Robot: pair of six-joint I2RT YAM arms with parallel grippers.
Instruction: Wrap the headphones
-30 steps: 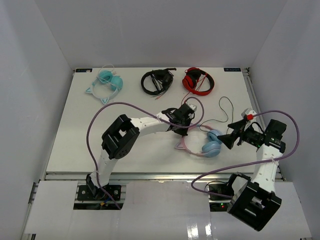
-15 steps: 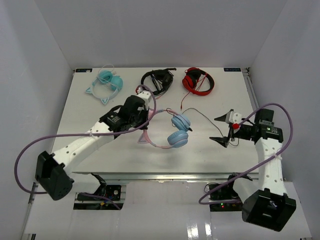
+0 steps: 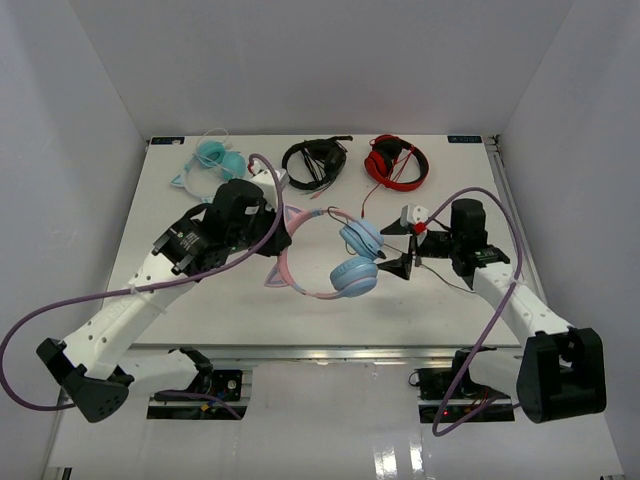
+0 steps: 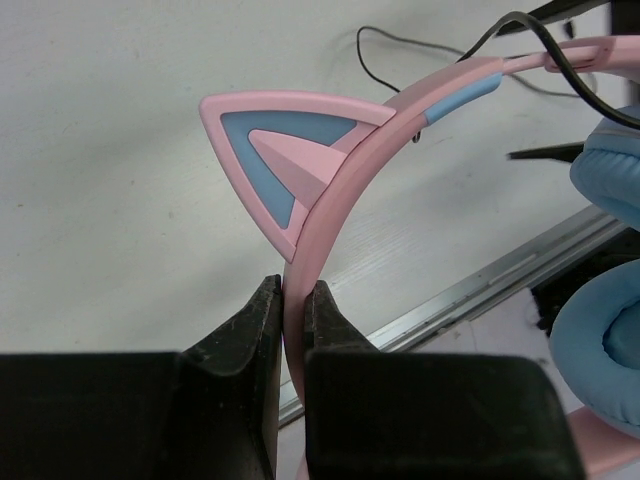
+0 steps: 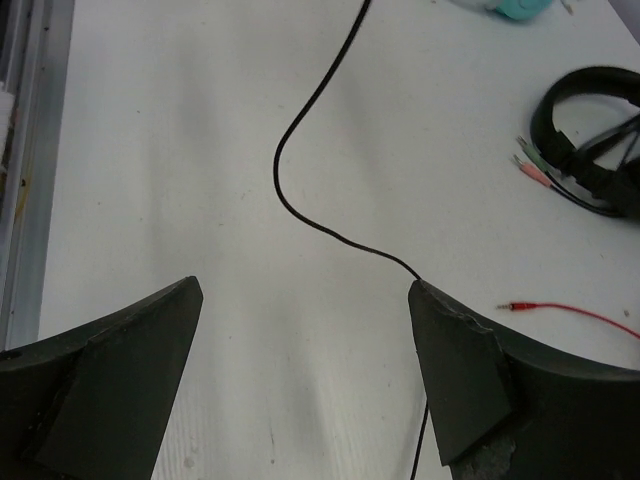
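The headphones [image 3: 300, 285] have a pink cat-ear headband and light blue earcups [image 3: 352, 274]. My left gripper [image 3: 283, 232] is shut on the headband [image 4: 345, 185] just below one cat ear, holding the headphones off the table near its middle. An earcup [image 4: 600, 345] hangs at the right of the left wrist view. My right gripper [image 3: 396, 250] stands open just right of the earcups, nothing between its fingers. In the right wrist view the thin black cable [image 5: 290, 200] curves over the table and runs behind the right finger of the open gripper [image 5: 305, 288].
Along the table's far edge lie teal cat-ear headphones [image 3: 215, 165], black headphones [image 3: 313, 160] and red headphones [image 3: 395, 160]. The black headphones [image 5: 590, 130] and a red plug lead [image 5: 565, 310] show in the right wrist view. A metal rail [image 3: 330, 350] bounds the near edge.
My left arm has swung out to the left and carried the headphones left and away from the near edge. My right gripper has moved left, close to the earcups, still open.
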